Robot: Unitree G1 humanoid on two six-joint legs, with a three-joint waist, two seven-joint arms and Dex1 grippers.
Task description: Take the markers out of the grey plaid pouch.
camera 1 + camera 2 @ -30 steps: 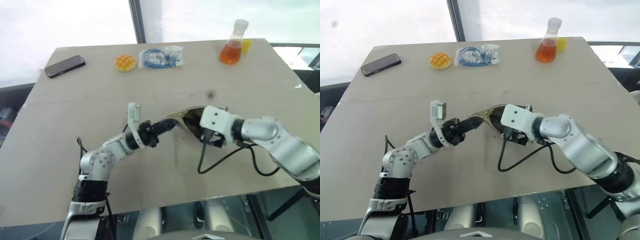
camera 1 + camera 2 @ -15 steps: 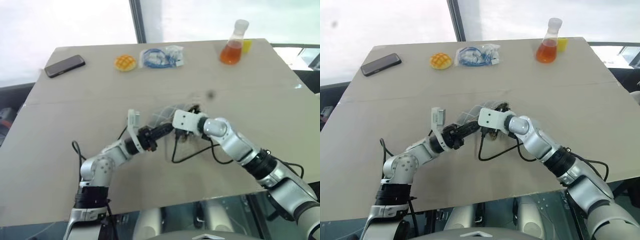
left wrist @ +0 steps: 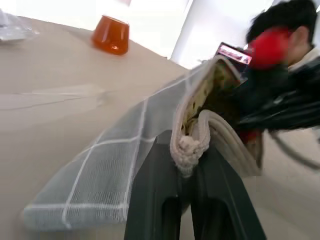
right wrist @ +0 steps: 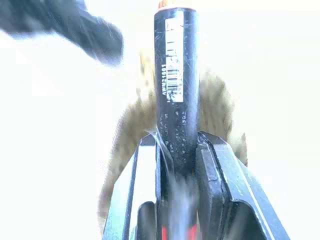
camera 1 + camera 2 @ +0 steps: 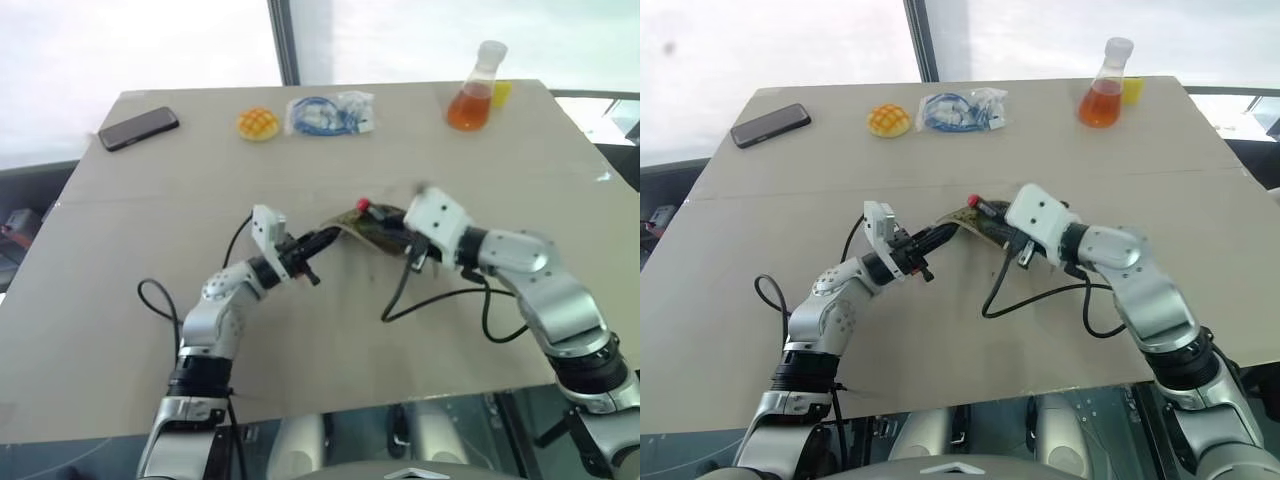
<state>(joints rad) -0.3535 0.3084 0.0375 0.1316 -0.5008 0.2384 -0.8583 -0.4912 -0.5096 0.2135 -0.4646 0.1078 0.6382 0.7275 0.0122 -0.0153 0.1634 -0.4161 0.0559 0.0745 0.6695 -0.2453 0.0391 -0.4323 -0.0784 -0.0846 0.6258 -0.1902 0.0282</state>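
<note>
Near the middle of the table (image 5: 120, 330), I see my left gripper (image 3: 192, 165) pinching the rim of the grey plaid pouch (image 3: 120, 165), lifting its mouth open. My right gripper (image 4: 181, 160) is clamped on a red marker with a black barrel (image 4: 176, 75), whose red tip (image 5: 364, 206) pokes up above the pouch mouth. I cannot see a second marker inside. Along the far edge sit a phone (image 5: 139, 128), a yellow bun (image 5: 258, 123), a clear bag holding blue cable (image 5: 330, 113), and a flask of orange liquid (image 5: 472, 100). Open tabletop surrounds the pouch.
</note>
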